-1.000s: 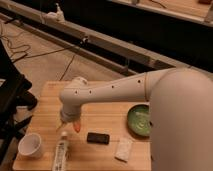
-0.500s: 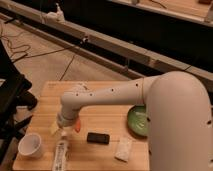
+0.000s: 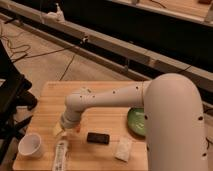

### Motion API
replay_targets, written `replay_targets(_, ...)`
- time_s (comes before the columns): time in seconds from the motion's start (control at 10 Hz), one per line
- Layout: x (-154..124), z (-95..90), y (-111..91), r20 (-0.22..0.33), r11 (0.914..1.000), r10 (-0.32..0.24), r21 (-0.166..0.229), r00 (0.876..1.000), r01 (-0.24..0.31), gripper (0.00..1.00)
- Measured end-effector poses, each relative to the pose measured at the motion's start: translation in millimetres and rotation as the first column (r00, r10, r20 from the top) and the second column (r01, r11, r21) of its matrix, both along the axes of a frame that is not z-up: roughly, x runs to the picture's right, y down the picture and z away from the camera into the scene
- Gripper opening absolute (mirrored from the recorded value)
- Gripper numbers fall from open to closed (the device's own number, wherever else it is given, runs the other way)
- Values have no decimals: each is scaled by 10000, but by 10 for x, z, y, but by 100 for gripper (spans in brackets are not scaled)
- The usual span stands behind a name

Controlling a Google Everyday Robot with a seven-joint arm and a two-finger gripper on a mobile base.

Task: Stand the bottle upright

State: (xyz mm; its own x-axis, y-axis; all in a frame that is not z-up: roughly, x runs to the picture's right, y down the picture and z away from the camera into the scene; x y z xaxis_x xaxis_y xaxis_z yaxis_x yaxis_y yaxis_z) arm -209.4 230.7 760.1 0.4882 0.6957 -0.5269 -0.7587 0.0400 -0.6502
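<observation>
My claw (image 3: 64,131) hangs just above the far end of the bottle (image 3: 60,155), which lies flat near the front edge of the wooden counter (image 3: 105,102). Whether the claw is wide or narrow, I cannot tell. A cup (image 3: 31,145) stands close on one side of the bottle, a black block (image 3: 98,137) on the other. I judge I am low here to grip the bottle and tip it upright.
</observation>
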Motion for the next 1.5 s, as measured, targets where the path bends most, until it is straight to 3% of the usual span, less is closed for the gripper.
replay_targets(0.9, -122, 153, 127, 517, 9954, 652, -730, 9965, -614, 66)
replay_targets(1.4, -175, 254, 239, 685, 9926, 674, -1060, 9954, -599, 66)
replay_targets(1.5, -166, 306, 267, 620, 9916, 670, -1149, 9958, -595, 62)
